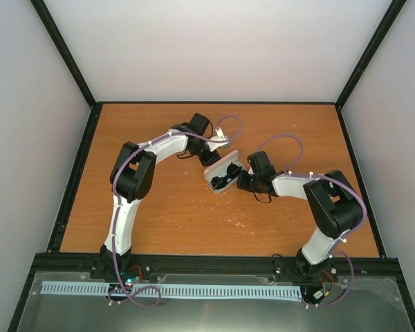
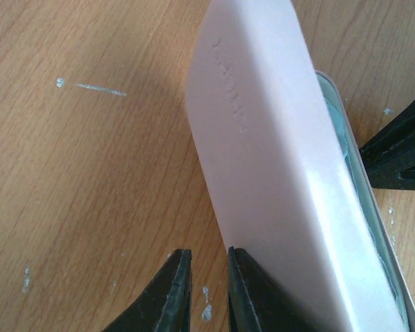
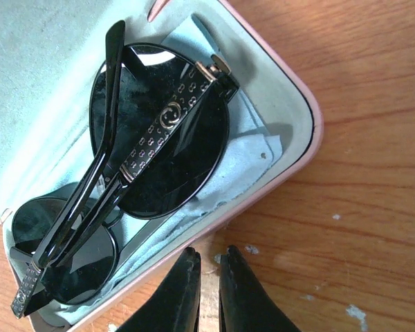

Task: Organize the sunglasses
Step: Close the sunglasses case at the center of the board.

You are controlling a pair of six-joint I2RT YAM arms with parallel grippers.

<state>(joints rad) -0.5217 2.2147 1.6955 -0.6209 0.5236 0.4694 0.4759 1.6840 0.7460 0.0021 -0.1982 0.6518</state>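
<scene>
Right arm: rises from its base at lower right of the overhead view; bends at a raised elbow near the right edge; forearm runs leftward to frame centre, wrist low and aimed at the near side of the case (image 3: 311,131).

Right gripper (image 3: 211,254): jaws drawn almost together; only a sliver of table (image 3: 373,207) shows between them; nothing held; tips sit just beside the pink rim at lower centre of the wrist view, contact not determinable.

Sunglasses (image 3: 159,138): folded, arms laid across the lenses; lying inside the open case on the pale blue cloth (image 3: 252,135); one lens at upper centre, the other at lower left. Judgement: the pair appears seated in the tray; the right gripper's station beside the rim reads as standing clear of it or steadying the tray, which of the two cannot be told.

Lid (image 2: 263,138): raised on the far side of the tray; its pink outer face fills centre to right of the left wrist view.

Left gripper (image 2: 209,254): jaws nearly closed; bare wood visible in the gap; nothing clamped; one finger lies against the lid's near corner. Judgement: placed behind the lid to prop it or tip it over; closing appears the outstanding step.

Left arm: base at lower left; dark elbow at left centre; forearm reaches up and rightward to upper centre, wrist turned down behind the lid.
</scene>
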